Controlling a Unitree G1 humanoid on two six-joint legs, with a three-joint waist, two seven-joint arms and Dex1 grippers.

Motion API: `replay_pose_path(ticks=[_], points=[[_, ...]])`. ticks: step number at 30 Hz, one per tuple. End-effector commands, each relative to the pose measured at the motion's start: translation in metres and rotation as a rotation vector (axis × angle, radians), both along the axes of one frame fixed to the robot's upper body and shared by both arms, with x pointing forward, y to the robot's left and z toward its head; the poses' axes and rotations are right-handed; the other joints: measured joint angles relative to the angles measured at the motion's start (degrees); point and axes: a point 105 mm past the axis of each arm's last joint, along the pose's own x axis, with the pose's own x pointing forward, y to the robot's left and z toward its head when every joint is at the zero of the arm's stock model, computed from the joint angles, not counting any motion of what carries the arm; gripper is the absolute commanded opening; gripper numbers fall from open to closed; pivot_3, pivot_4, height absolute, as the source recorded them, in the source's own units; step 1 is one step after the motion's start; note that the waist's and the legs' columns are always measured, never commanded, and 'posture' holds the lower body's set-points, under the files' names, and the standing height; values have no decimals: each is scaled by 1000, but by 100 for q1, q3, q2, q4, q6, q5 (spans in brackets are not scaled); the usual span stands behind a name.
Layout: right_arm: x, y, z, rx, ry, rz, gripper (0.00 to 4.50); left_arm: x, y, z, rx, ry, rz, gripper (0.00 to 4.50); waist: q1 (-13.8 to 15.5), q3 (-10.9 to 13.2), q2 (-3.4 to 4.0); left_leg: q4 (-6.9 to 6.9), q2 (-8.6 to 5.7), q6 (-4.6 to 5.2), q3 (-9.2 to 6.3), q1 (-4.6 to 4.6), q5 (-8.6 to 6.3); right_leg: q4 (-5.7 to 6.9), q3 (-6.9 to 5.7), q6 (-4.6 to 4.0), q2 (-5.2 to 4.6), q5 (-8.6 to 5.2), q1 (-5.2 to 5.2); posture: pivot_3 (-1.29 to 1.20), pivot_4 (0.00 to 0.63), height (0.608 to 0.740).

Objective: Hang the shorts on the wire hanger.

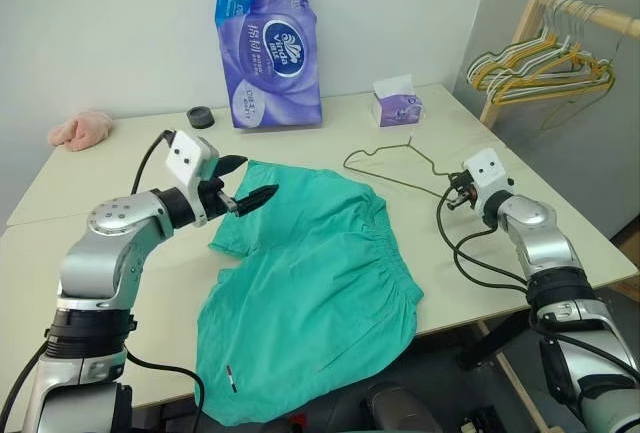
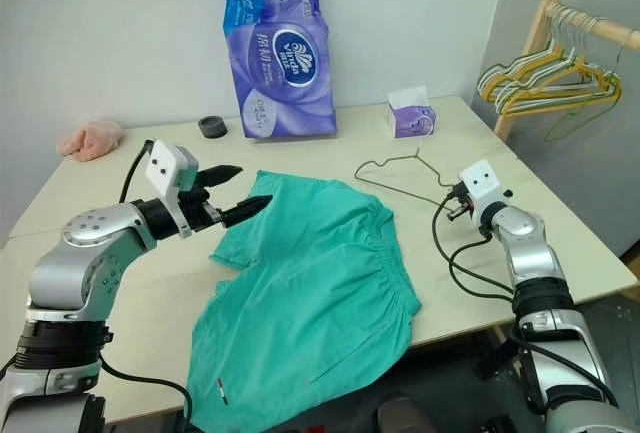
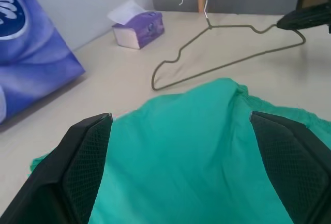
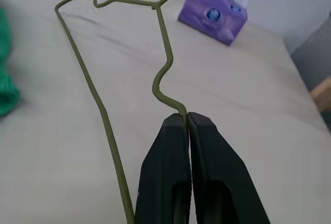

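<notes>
Here, at the far left of the tabletop (image 1: 120, 168), a small pink cloth (image 1: 81, 129) lies near the back edge. Next to the right, a dark roll of tape (image 1: 201, 117) sits beside a tall purple pack of tissue rolls (image 1: 268, 48) standing against the wall.

My left end effector (image 1: 250, 181) hangs just above the far-left corner of the shorts (image 1: 310, 293), its two black fingers (image 3: 85, 167) spread wide with nothing between them; in the left wrist view the green fabric lies below and between them, untouched. The shorts lie flat across the middle of the tabletop, the gathered waistband toward the right, one leg reaching the front edge, where a tiny white-red mark (image 1: 231, 380) shows near the hem.

Farther right, a small purple tissue box (image 1: 398, 105) stands toward the back. In front of it lies the wire hanger (image 1: 395, 165), just beyond the waistband and apart from the shorts, its hook pointing toward the tissue box.

My right end effector (image 4: 187, 118) is clamped tight on the hanger's right corner, the thin wire pinched between the two pressed-together fingertips.

Beyond the tabletop's right edge, a wooden rail (image 1: 585, 13) carries several more hangers (image 1: 540, 68).
</notes>
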Motion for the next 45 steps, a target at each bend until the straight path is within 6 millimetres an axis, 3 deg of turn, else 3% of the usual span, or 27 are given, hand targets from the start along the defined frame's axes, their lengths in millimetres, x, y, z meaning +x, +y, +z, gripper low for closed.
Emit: replay_pose_path(ticks=[1, 5, 9, 17, 22, 28, 34, 43, 45], points=[[-6, 18, 41, -49, -178, 111, 42, 6, 14, 22, -28, -43, 36, 4500, 11, 4, 0, 0, 0, 0, 0, 0, 0, 0, 0, 0, 0, 0, -1, -248, 37, 740], [-6, 22, 67, -52, -304, 123, 42, 14, 21, 26, -16, -51, 67, 4500, 10, 6, 3, 0, 1, 0, -2, 1, 0, 2, -2, 0, 0, 0, -1, -248, 37, 740], [-17, 42, 79, -60, -367, 257, 42, 15, 21, 25, 3, -45, 49, 4500, 16, 7, 3, 0, 0, 0, -2, 1, 0, 0, -1, -1, -1, 0, 0, -251, 39, 740], [-59, 96, 80, -163, -446, 602, 42, 17, 23, 19, 30, 13, 8, 4500, 18, 13, 5, -1, 3, 0, -6, 0, 0, 1, -5, 0, -1, 0, -3, -260, 41, 740], [-77, 118, 82, -202, -486, 743, 42, 12, 23, 5, 77, 87, -57, 4500, 23, 14, 6, -1, 2, 0, -7, 0, 0, 1, -6, -1, -2, 0, -4, -265, 41, 740], [-88, 130, 87, -219, -513, 823, 42, -15, 16, -23, 179, 239, -228, 4500, -3, 19, 13, -2, 2, 0, -8, 0, 0, 1, -5, -1, -2, 0, -7, -266, 42, 740], [-91, 132, 92, -231, -534, 860, 42, -42, 14, -35, 230, 341, -359, 4500, 25, 28, 12, -2, 4, 0, -12, 0, 0, 1, -10, -2, -2, -1, -7, -269, 43, 740], [-91, 132, 101, -188, -544, 861, 42, -41, 20, -48, 266, 341, -338, 4500, 34, 31, 15, -2, 4, 0, -12, 0, 0, 1, -10, -2, -3, -1, -7, -269, 43, 740], [-91, 131, 101, -182, -541, 859, 0, -39, 18, -47, 237, 331, -324, 3954, 35, 31, 15, -2, 3, 0, -11, 0, 0, 0, -10, -2, -3, -1, -7, -269, 43, 740]])
